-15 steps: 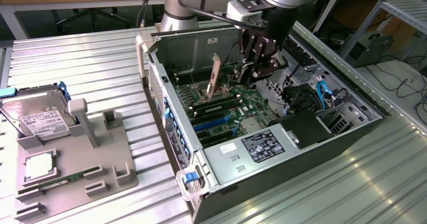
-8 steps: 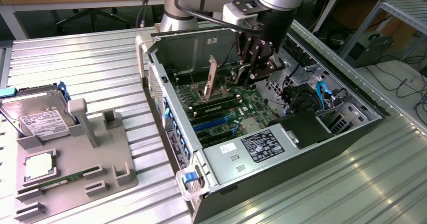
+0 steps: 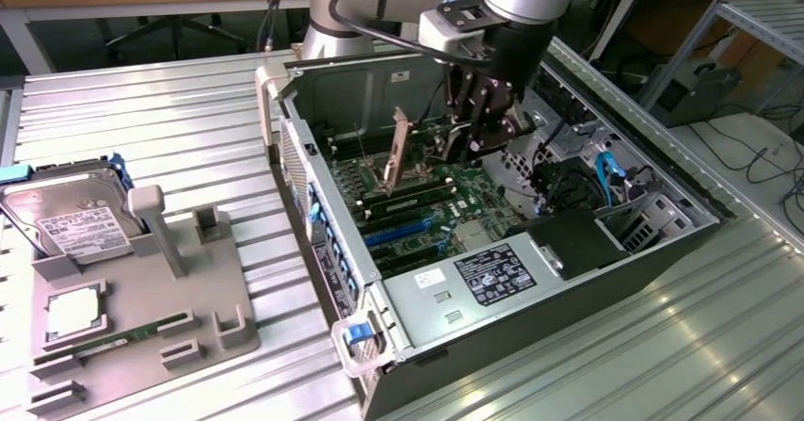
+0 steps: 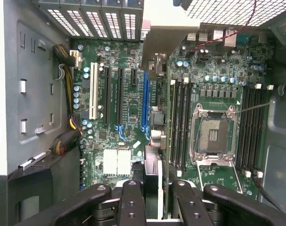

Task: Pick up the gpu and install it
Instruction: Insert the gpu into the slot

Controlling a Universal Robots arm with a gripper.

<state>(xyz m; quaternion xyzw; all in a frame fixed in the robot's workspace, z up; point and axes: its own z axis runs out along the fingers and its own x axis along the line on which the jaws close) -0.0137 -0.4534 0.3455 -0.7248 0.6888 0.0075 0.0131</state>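
The computer case [image 3: 503, 242] lies on its side on the ribbed metal desk [image 3: 164, 120], open face up. The tool [image 3: 484, 138] is lowered inside the case, above the motherboard [image 3: 434, 204], with the case walls close on both sides and the drive cage toward the exterior view's right.

The tool is clamped on the gpu [image 4: 152, 174]; in the wrist view the black fingers [image 4: 131, 202] press on either side of the card's edge. The gpu stands on edge, perpendicular to the motherboard, its long axis running along the expansion slots. Its silver bracket [image 4: 166, 35] points toward the slotted rear wall of the case. The card sits over the blue slot [image 4: 144, 101], between the black slots and the memory banks; whether it is seated cannot be told.

Beside the case, toward the exterior view's left, a grey holder [image 3: 138, 317] carries a hard drive [image 3: 70, 223] and a memory stick [image 3: 120, 336], well apart from the tool.
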